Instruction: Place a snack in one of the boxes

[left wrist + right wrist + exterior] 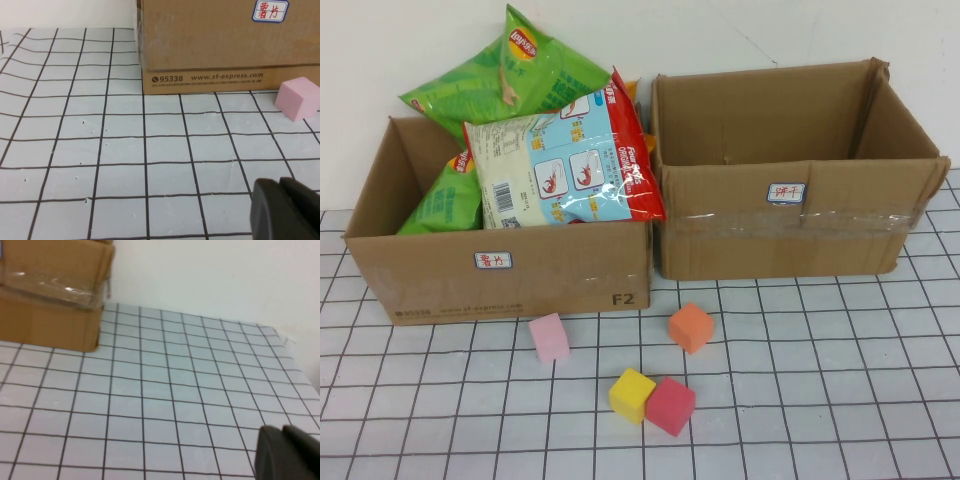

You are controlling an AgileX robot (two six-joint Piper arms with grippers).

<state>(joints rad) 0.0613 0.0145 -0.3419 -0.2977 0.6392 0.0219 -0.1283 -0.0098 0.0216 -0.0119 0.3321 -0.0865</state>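
Note:
Two open cardboard boxes stand at the back of the gridded table. The left box (500,270) holds several snack bags: green chip bags (510,70) and a white and red bag (570,165) leaning on top. The right box (790,230) looks empty. Neither arm shows in the high view. My left gripper (282,197) is shut and empty, low over the table in front of the left box (220,45). My right gripper (282,440) is shut and empty, over the table well in front of the right box.
Foam cubes lie in front of the boxes: pink (549,337), orange (691,327), yellow (632,394) and red (670,405). The pink cube also shows in the left wrist view (297,99). A white wall stands behind the boxes.

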